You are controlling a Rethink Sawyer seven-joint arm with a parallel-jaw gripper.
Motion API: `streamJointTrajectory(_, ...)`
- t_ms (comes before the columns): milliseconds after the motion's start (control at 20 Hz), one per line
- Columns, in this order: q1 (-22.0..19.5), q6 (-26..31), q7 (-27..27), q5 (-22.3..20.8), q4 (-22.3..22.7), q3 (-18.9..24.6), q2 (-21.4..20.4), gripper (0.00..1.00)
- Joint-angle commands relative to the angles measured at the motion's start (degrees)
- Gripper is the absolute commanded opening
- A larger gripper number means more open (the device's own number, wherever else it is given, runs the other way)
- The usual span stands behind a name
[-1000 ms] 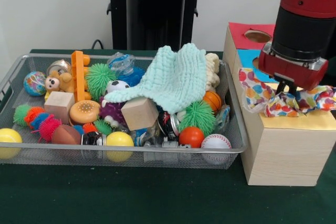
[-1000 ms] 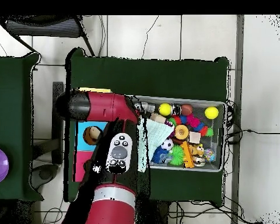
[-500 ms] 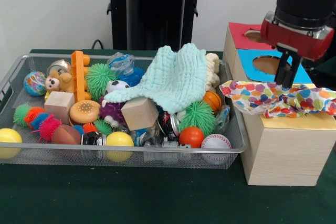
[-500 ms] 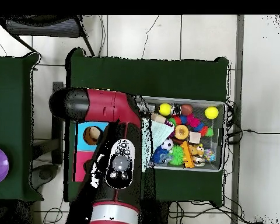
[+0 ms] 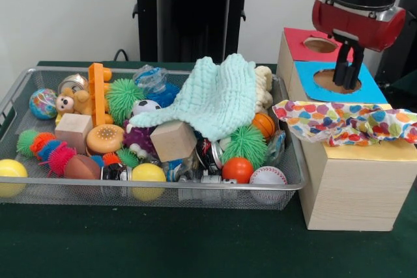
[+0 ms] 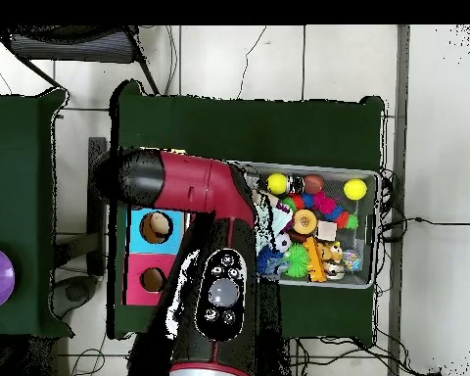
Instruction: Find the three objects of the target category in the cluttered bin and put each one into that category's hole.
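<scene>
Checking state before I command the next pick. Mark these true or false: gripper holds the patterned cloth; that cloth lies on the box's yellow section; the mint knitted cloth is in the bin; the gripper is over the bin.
1. The gripper holds the patterned cloth. False: it is empty, above the cloth.
2. The patterned cloth lies on the box's yellow section. True.
3. The mint knitted cloth is in the bin. True.
4. The gripper is over the bin. False: it hangs over the blue section's hole.
</scene>
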Motion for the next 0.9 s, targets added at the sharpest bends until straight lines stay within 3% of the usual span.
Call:
streamJointTrajectory(50,-3.4,-8.8,5.7,7.1,12.9,10.6,-0.8,0.00)
streamJointTrajectory(350,-5.5,-18.5,5.7,12.3,18.4,15.9,-2.1,0.00)
streamJointTrajectory(650,-5.6,-24.1,7.6,13.0,18.5,17.1,-1.9,0.00)
streamJointTrajectory(900,-4.6,-22.2,8.1,13.0,15.5,16.2,-0.1,0.00)
